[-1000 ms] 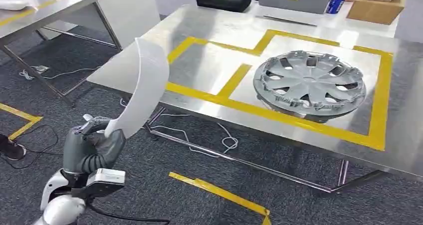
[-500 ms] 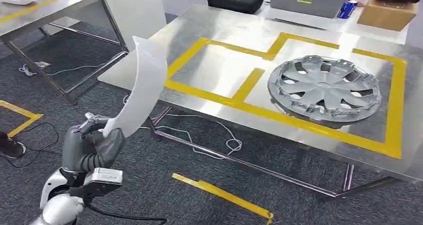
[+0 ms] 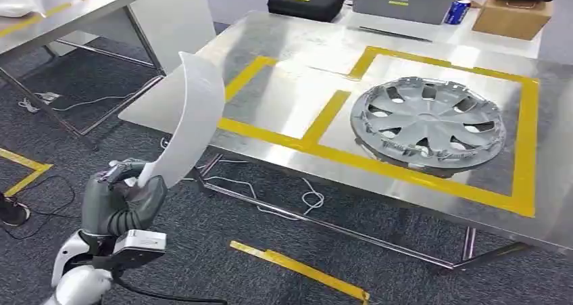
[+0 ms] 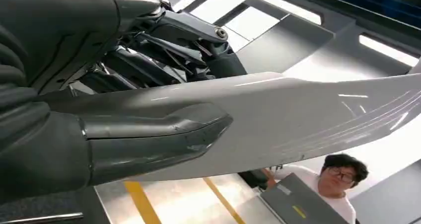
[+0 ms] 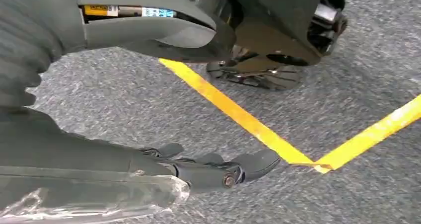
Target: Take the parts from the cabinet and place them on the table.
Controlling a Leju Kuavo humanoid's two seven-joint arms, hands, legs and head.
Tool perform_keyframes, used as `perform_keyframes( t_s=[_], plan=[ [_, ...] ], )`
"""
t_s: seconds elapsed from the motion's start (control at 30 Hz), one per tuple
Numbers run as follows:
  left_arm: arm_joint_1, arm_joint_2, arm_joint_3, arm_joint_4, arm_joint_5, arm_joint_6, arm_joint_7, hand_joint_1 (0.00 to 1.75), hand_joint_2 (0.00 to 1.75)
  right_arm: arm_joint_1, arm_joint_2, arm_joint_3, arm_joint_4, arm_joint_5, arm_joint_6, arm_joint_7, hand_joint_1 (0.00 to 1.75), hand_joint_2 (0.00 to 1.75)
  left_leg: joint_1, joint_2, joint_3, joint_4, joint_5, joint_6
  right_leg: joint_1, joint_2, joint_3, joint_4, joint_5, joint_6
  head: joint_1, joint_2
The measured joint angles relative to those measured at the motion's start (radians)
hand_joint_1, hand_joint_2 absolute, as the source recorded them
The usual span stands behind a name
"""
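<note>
L hand [image 3: 121, 200] clamped round lower end of curved white panel [image 3: 192, 115], thumb pressed flat across it in L wrist view; panel held upright off near-L corner of steel table [image 3: 284, 31], not yet over it. R hand [image 5: 213, 167] hanging over carpet, fingers stretched out; clear-wrapped edge just beside it, cannot tell whether gripped.

Risks, as judged: long panel held at one end only, so likely to swing or slip in grip; tall free end apt to clip table edge on approach; set down too far R, prob. lands on hubcap [image 3: 429, 119] in R yellow-taped box.

Around: black case [image 3: 304, 1], blue can [image 3: 459, 9], cardboard box [image 3: 510, 14] at far edge; cables [image 3: 307, 197] under table; person [image 4: 337, 184] beyond table.
</note>
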Motion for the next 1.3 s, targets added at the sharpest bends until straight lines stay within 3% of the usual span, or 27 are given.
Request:
perform_keyframes(
  t_s=[0.03,0.07,0.1,0.2,0.23,0.33,0.37,0.4,0.43,0.5,0.53,0.57,0.67,0.7,0.73,0.77,0.83,0.87,0.9,0.93,1.0,1.03,1.07,1.1,1.2,1.27,1.3],
  plan=[
    [0.0,0.001,0.0,0.001,0.0,0.0,0.0,1.75,1.75,0.0,-0.001,0.0,0.0,0.0,0.0,0.0,0.0,1.75,-0.009,-0.001,0.012,-0.014,-0.022,-0.001,0.006,0.001,-0.01,0.005,-0.008,0.01,-0.003,0.0],
    [-0.003,0.0,0.0,0.0,0.0,0.001,0.0,1.75,1.75,-0.003,-0.001,0.0,0.0,0.0,0.0,0.0,0.0,1.75,-0.008,0.0,0.021,-0.033,-0.035,0.018,0.006,0.001,-0.008,0.009,-0.012,0.017,-0.007,0.0],
    [0.0,-0.001,0.0,0.0,0.0,0.001,0.0,1.75,1.75,-0.002,-0.001,0.0,0.0,0.0,0.0,0.0,0.0,1.75,-0.009,-0.002,0.015,-0.032,-0.036,0.023,0.006,0.001,-0.007,0.007,-0.012,0.021,0.001,0.0],
    [0.001,0.0,0.002,0.0,0.0,0.001,0.0,1.75,1.75,-0.002,-0.001,0.0,0.0,0.0,0.0,0.0,0.0,1.75,-0.007,-0.003,0.025,-0.037,-0.042,0.044,0.001,-0.003,-0.008,0.007,-0.024,0.037,-0.001,0.0],
    [0.0,0.0,0.002,-0.001,0.0,0.001,0.0,1.75,1.75,-0.004,-0.001,0.0,0.0,0.0,0.0,0.0,0.0,1.75,-0.007,-0.002,0.032,-0.037,-0.046,0.052,0.001,-0.004,-0.023,0.052,-0.043,0.04,0.007,0.0],
    [0.0,-0.001,0.002,-0.001,0.0,0.001,0.0,1.75,1.75,-0.003,-0.001,0.0,0.0,-0.001,0.0,-0.001,0.0,1.75,-0.012,0.0,0.04,-0.037,-0.056,0.063,0.002,-0.005,-0.171,0.299,-0.126,0.044,0.011,0.0],
    [0.001,-0.001,0.002,-0.001,0.0,0.001,0.0,1.75,1.75,-0.003,-0.001,0.0,0.0,-0.003,0.0,-0.003,0.0,1.75,-0.014,-0.001,0.044,-0.037,-0.06,0.065,0.002,-0.005,-0.205,0.341,-0.127,0.043,0.011,0.0],
    [0.001,-0.001,0.002,-0.001,0.0,0.001,0.0,1.75,1.75,-0.008,-0.001,0.0,0.0,-0.003,0.0,-0.003,0.0,1.75,-0.016,-0.001,0.05,-0.037,-0.065,0.065,0.002,-0.005,-0.215,0.333,-0.097,0.039,0.011,0.0],
    [0.001,-0.001,0.002,-0.001,0.0,0.001,0.0,1.75,1.75,-0.009,-0.001,0.0,0.0,-0.003,0.0,-0.003,0.0,1.75,-0.018,-0.003,0.058,-0.037,-0.07,0.065,0.003,-0.005,-0.204,0.289,-0.054,0.035,0.011,0.0],
    [0.001,-0.002,0.002,-0.001,0.002,0.002,0.0,1.75,1.75,-0.007,-0.001,0.0,0.0,-0.002,0.0,-0.002,0.0,1.75,-0.019,-0.005,0.079,-0.037,-0.083,0.063,0.008,-0.005,-0.138,0.117,0.061,0.019,0.011,0.0],
    [0.001,-0.002,0.002,0.0,0.003,0.003,0.0,1.75,1.75,-0.005,-0.001,0.0,0.0,-0.002,0.0,-0.001,0.0,1.75,-0.017,-0.006,0.082,-0.038,-0.089,0.06,0.013,-0.005,-0.114,0.072,0.063,0.01,0.011,0.0],
    [-0.001,-0.001,0.003,0.0,0.005,0.004,0.0,1.75,1.75,-0.004,-0.002,0.0,0.0,-0.002,0.0,0.0,0.0,1.75,-0.023,-0.008,0.082,-0.035,-0.093,0.051,0.017,-0.006,-0.093,0.049,0.056,0.008,0.01,0.0],
    [0.0,-0.002,0.003,0.0,0.007,0.004,0.0,1.75,1.75,-0.002,-0.002,0.0,0.0,-0.002,0.0,-0.001,0.0,1.75,-0.019,-0.004,0.084,-0.048,-0.093,0.035,0.019,-0.001,-0.091,0.035,0.042,0.001,0.008,0.0],
    [0.0,-0.002,0.003,-0.001,0.007,0.004,0.0,1.75,1.75,-0.002,-0.003,0.0,0.0,-0.002,0.0,0.0,0.0,1.75,-0.021,-0.004,0.091,-0.046,-0.1,0.028,0.009,0.0,-0.076,0.017,0.046,-0.005,0.005,0.0],
    [-0.001,-0.002,0.004,-0.001,0.008,0.004,0.0,1.75,1.75,-0.001,-0.003,0.0,0.0,-0.002,-0.001,0.0,0.0,1.75,-0.02,-0.003,0.086,-0.027,-0.109,0.023,0.009,-0.001,-0.067,0.008,0.046,-0.007,0.004,0.0],
    [-0.003,-0.001,0.005,-0.001,0.008,0.004,-0.001,1.75,1.75,-0.002,-0.003,0.0,0.0,-0.001,-0.001,0.0,0.0,1.75,-0.019,-0.004,0.06,0.022,-0.136,0.02,0.009,-0.003,-0.061,0.006,0.043,-0.012,0.0,0.0],
    [0.0,-0.001,0.005,-0.001,0.01,0.004,-0.001,1.75,1.75,-0.003,-0.003,0.0,0.0,0.0,0.001,0.0,0.0,1.75,-0.018,-0.003,-0.03,0.181,-0.2,0.014,0.009,-0.004,-0.053,0.006,0.035,-0.019,0.001,0.0],
    [0.002,-0.001,0.005,-0.001,0.01,0.004,-0.001,1.75,1.75,-0.001,-0.003,0.0,0.0,0.0,0.001,0.0,0.0,1.75,-0.018,-0.003,-0.068,0.237,-0.208,0.011,0.009,-0.004,-0.049,0.006,0.031,-0.02,0.002,0.0],
    [0.003,-0.001,0.005,0.0,0.01,0.004,-0.001,1.75,1.75,0.0,-0.003,0.0,0.001,0.0,0.001,0.0,0.0,1.75,-0.017,-0.003,-0.082,0.244,-0.188,0.009,0.009,-0.004,-0.042,0.007,0.026,-0.019,0.001,0.0],
    [0.002,-0.001,0.005,0.0,0.01,0.004,-0.001,1.75,1.75,0.001,-0.003,0.0,0.001,0.0,0.001,0.0,0.0,1.75,-0.015,-0.003,-0.076,0.213,-0.145,0.008,0.009,-0.002,-0.034,0.007,0.019,-0.018,0.001,0.0],
    [0.002,0.0,0.006,0.0,0.01,0.004,-0.001,1.75,1.75,0.001,-0.003,0.0,0.001,0.0,0.001,0.0,0.0,1.75,-0.013,-0.003,-0.018,0.065,-0.036,0.012,0.008,0.0,-0.013,0.007,0.005,-0.012,0.001,0.0],
    [0.002,0.0,0.007,0.0,0.01,0.004,-0.001,1.75,1.75,0.001,-0.003,0.0,0.001,0.0,0.001,0.0,0.0,1.75,-0.014,0.0,0.007,0.0,-0.011,0.018,0.008,0.001,-0.009,0.007,-0.002,-0.007,0.0,0.0],
    [0.001,0.001,0.007,0.0,0.01,0.004,-0.001,1.75,1.75,0.0,-0.003,0.0,0.001,0.0,0.001,0.0,0.0,1.75,-0.018,0.0,0.024,-0.023,-0.03,0.022,0.016,0.002,-0.006,0.013,-0.012,0.002,0.0,0.0],
    [-0.003,0.0,0.007,0.0,0.01,0.004,-0.001,1.75,1.75,-0.002,-0.003,0.001,0.001,0.0,0.001,0.0,0.0,1.75,-0.018,0.0,0.028,-0.03,-0.042,0.034,0.015,0.001,-0.01,0.009,-0.011,0.007,-0.001,0.0],
    [0.0,0.001,0.009,0.0,0.01,0.004,-0.001,1.75,1.75,-0.001,-0.003,0.001,0.001,0.0,0.001,0.0,0.0,1.75,-0.014,-0.005,0.038,-0.039,-0.046,0.053,0.013,-0.002,0.001,0.016,-0.011,0.024,0.002,0.0],
    [-0.002,-0.001,0.011,0.0,0.01,0.004,-0.002,1.75,1.75,-0.005,-0.003,0.003,0.001,0.0,0.0,0.0,0.0,1.75,-0.014,-0.004,0.051,-0.044,-0.054,0.063,0.011,-0.003,-0.042,0.094,-0.046,0.032,0.01,0.0],
    [-0.002,-0.001,0.011,0.0,0.01,0.004,-0.001,1.75,1.75,-0.005,-0.003,0.004,0.001,0.0,0.0,0.0,0.0,1.75,-0.015,-0.003,0.053,-0.044,-0.057,0.067,0.01,-0.003,-0.087,0.168,-0.075,0.036,0.011,0.0]
  ],
)
